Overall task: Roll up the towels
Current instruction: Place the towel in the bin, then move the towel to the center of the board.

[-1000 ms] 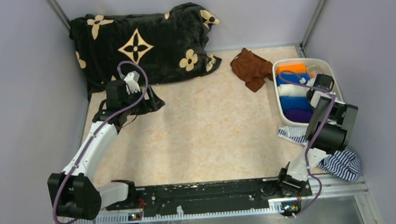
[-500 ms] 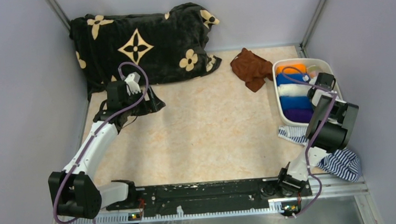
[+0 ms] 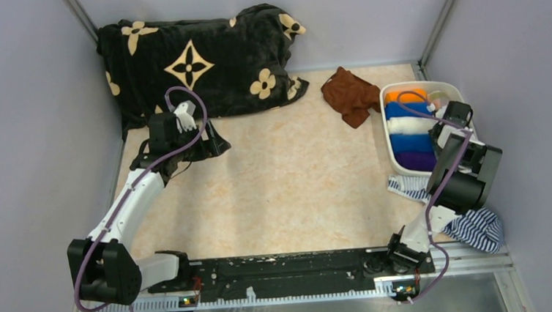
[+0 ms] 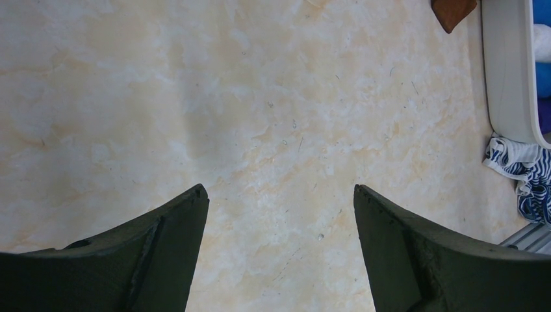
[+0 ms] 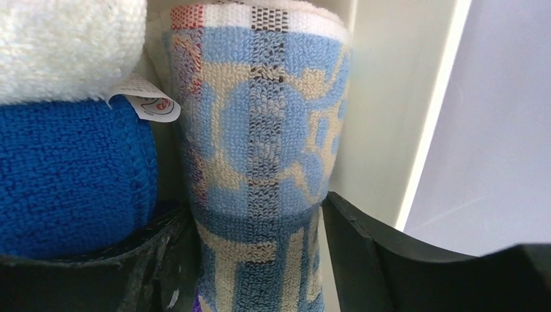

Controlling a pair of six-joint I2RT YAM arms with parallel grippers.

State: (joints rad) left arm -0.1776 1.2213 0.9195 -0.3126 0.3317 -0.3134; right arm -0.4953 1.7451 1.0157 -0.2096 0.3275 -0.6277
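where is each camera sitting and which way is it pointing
Top external: above and behind the arms, looking down on the table; both arms show, with their bases at the bottom edge.
Left wrist: on the left gripper, facing down at bare tabletop; its two open fingers show.
Right wrist: on the right gripper, inside the white bin, close on a blue printed towel roll; its fingers flank the roll.
Shared: top and left wrist both catch the bin, the brown towel and the striped cloth.
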